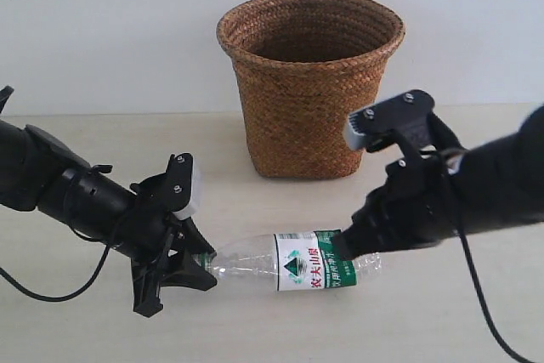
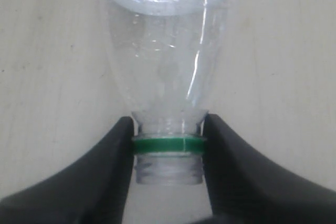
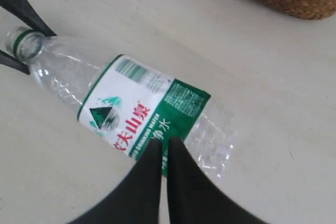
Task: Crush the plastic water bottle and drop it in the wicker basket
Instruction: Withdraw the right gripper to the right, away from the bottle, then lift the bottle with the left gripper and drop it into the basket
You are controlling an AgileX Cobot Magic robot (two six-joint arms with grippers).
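Clear plastic water bottle (image 1: 306, 271) lies flat, neck in left pincer (image 1: 206, 263).

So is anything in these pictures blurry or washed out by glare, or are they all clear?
Exterior view: soft, even light, with only faint shadows under the plastic water bottle and the wicker basket, whose inside is dark. Left wrist view: white glare streaks on the clear plastic. Right wrist view: the label is readable, and the right gripper near the lens looks soft.
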